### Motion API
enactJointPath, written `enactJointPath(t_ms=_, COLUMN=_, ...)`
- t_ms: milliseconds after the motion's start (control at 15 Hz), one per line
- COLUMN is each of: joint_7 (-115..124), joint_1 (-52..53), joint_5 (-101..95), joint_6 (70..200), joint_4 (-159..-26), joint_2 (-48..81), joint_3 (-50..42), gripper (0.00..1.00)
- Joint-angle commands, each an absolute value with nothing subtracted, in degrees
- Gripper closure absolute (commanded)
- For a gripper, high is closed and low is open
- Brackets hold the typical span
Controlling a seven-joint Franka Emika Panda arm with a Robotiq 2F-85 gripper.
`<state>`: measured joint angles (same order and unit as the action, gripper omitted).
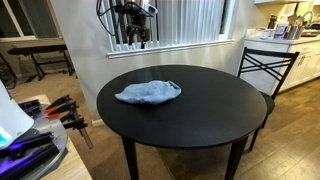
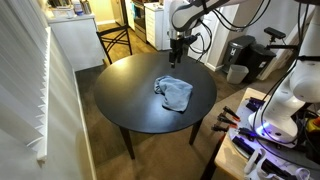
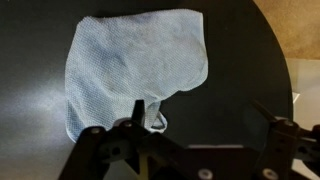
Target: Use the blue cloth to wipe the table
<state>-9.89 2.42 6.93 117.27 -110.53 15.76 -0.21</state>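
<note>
A light blue cloth (image 1: 149,93) lies crumpled on the round black table (image 1: 215,115) in both exterior views, cloth (image 2: 176,92) on table (image 2: 130,105). My gripper (image 1: 134,38) hangs well above the table's far edge, apart from the cloth, and also shows in an exterior view (image 2: 178,50). In the wrist view the cloth (image 3: 135,65) fills the upper left, and my gripper (image 3: 200,125) is open and empty, its fingers spread wide over bare table beside the cloth's edge.
A black chair (image 1: 266,65) stands at the table's side, chair (image 2: 116,42) near a white counter (image 2: 72,40). Window blinds (image 1: 185,20) run behind the arm. Clamps and tools (image 1: 62,110) lie on a bench beside the table.
</note>
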Motion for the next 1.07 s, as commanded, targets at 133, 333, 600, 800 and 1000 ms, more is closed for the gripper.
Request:
enactJointPath(t_ms=133, joint_7=-9.65, joint_1=1.49, joint_5=6.46, joint_6=116.88, joint_4=-110.17, joint_2=15.9, joint_3=0.91, gripper=0.0)
enactJointPath(t_ms=333, joint_7=-9.65, joint_1=1.49, joint_5=6.43, joint_6=116.87, joint_4=-110.17, joint_2=15.9, joint_3=0.94, gripper=0.0)
enactJointPath(t_ms=600, joint_7=-10.92, joint_1=1.21, joint_5=7.23, joint_6=123.05, joint_4=-110.38, joint_2=21.05, joint_3=1.23, gripper=0.0)
enactJointPath(t_ms=800, joint_7=-12.68, joint_1=-0.14, joint_5=9.94, joint_6=129.8, joint_4=-109.25, joint_2=29.29, joint_3=2.36, gripper=0.0)
enactJointPath(t_ms=1000, joint_7=-11.66, joint_1=-1.65, joint_5=10.02, joint_6=136.32, joint_4=-106.66, joint_2=38.51, joint_3=2.95, gripper=0.0)
